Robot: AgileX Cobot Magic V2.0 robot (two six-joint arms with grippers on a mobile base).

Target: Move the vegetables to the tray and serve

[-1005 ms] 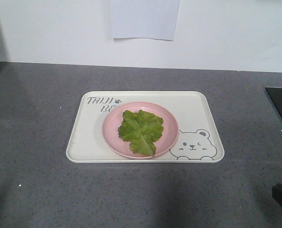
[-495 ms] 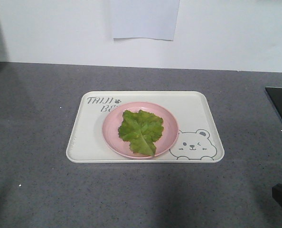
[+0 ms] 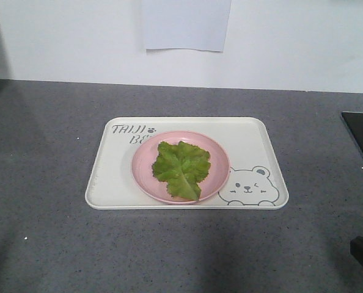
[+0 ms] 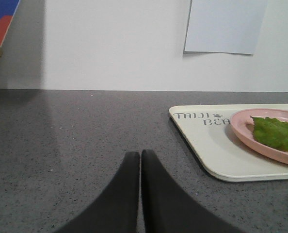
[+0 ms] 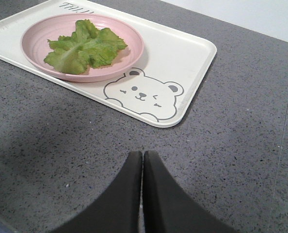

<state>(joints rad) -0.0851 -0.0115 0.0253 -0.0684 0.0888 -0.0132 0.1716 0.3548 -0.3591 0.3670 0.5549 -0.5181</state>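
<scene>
Grey speckled countertop [image 3: 41, 244]: the work surface, backed by a white wall [image 3: 59, 36] on which a pale sheet of paper [image 3: 184, 24] is fixed.

Left gripper [image 4: 140, 158]: seen only from the left wrist view, held low over bare counter, well left of the tray. Its dark fingers [image 4: 127, 189] are pressed together with nothing between them.

Tray [image 3: 108, 183]: cream-white, rectangular with rounded corners, laid flat near the middle of the counter. Grey lettering is carried at its far-left corner and a winking bear drawing [image 3: 250, 186] at its near-right corner.

Pink plate [image 3: 142, 171]: round, set on the tray and partly covering the lettering.

Lettuce leaf [image 3: 181, 168]: bright green and ruffled with a paler rib, laid on the pink plate, within its rim; the tray itself is not touched by it.

Right gripper [image 5: 143, 160]: seen from the right wrist view and, in part, from the front-facing view, held over bare counter just off the tray's bear corner. Its fingers are likewise closed on nothing.

Step in hand: judged to be the serving stage, since the leaf is already carried by the tray on its plate and neither gripper is engaged.

Next move: opened fingers are called for, then a grasp at opposite tray edges, with the tray kept level so that plate and leaf are not slid off.
</scene>
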